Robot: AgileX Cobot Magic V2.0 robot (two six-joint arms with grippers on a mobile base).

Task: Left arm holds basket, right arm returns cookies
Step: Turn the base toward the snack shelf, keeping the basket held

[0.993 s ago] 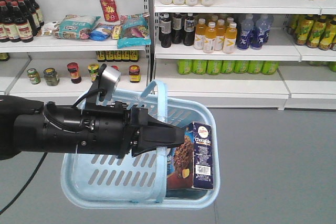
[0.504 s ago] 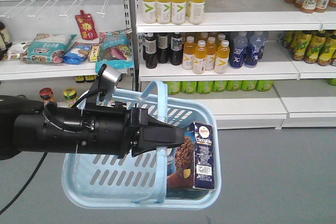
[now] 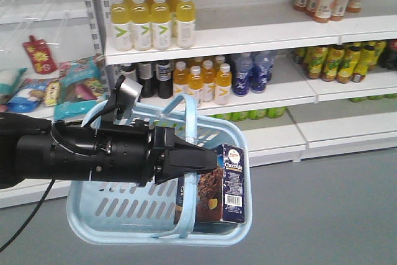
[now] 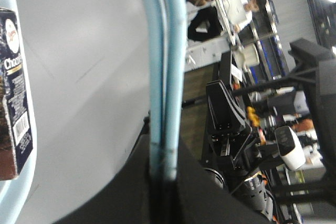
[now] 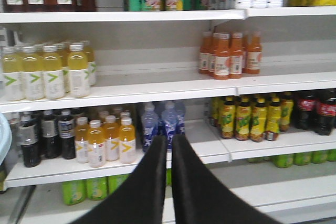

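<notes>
We note the left gripper (image 4: pixel 164 174) clenched on both hoop handles (image 4: pixel 165 51), the basket (image 3: pixel 87 203) hanging free from them. The cookies (image 3: pixel 224 184) stand upright at the basket's right end, against its wall. The right gripper (image 5: pixel 169 148) faces drink shelves (image 5: pixel 157 90), fingers drawn together on nothing. Risks, as we judge: the off-centre load tilts the basket; a reach inside knocks the handles or topples the tall box.

Light blue basket (image 3: pixel 87 210) hangs from the clamped left gripper (image 3: pixel 209 161), navy cookies box (image 3: pixel 218 184) upright inside.
</notes>
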